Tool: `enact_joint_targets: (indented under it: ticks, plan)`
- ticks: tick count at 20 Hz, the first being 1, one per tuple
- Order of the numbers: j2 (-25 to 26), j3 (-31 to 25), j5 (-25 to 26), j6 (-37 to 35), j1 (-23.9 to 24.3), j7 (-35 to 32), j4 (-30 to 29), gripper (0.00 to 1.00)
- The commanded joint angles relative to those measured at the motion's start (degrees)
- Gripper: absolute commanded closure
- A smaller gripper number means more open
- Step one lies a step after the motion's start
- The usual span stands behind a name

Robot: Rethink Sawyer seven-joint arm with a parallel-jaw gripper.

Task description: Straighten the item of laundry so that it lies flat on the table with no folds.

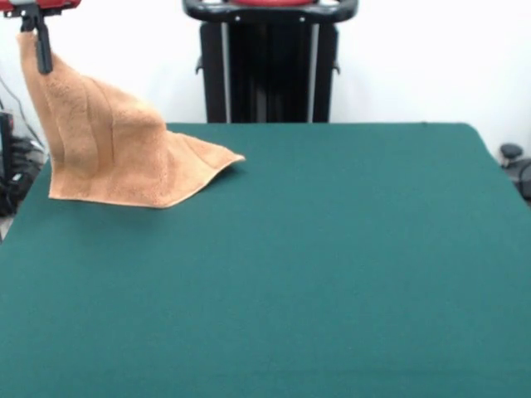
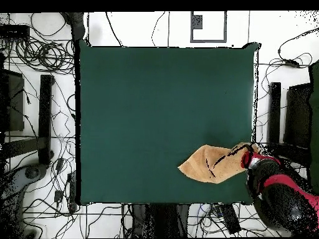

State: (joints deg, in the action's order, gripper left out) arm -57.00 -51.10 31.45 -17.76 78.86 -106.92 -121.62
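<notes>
The gripper (image 1: 41, 51) pinches one corner of the towel (image 1: 112, 153) and holds it raised above the edge of the table (image 1: 332, 265), near a corner beside the robot's base. From that pinched corner the towel slopes down like a tent and inward over the table; its lower hem and far corner rest on the green cloth. Its long axis runs from the gripper toward the table's middle, so spreading it flat likely means drawing it along that line.
</notes>
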Motion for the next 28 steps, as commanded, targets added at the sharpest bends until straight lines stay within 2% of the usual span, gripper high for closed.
enact_joint_targets:
  ticks: [1, 4, 7, 9, 10, 15, 20, 23, 25, 28]
  plan:
    - [-9.62, -2.36, -4.42, 3.94, -8.21, -8.29, -11.15, 1.00]
    - [-10.92, -4.04, -10.25, 4.27, -9.38, -11.16, -14.55, 1.00]
    - [-12.98, -1.70, -13.30, 5.61, -13.14, -13.81, -16.32, 1.00]
    - [-14.18, 2.37, -14.55, 6.80, -17.70, -16.41, -17.08, 1.00]
    - [-14.74, 5.98, -14.45, 8.09, -21.47, -18.51, -17.26, 1.00]
    - [-14.71, 18.80, -16.73, 11.96, -33.71, -21.63, -16.88, 1.00]
    - [-10.49, 29.32, -18.20, 16.30, -43.04, -20.59, -13.97, 1.00]
    - [-10.94, 31.95, -20.27, 15.34, -46.66, -20.83, -13.15, 1.00]
    - [-11.90, 35.34, -22.49, 13.26, -51.44, -22.11, -12.14, 1.00]
    - [-10.58, 45.04, -24.69, 11.89, -62.23, -24.99, -8.63, 1.00]
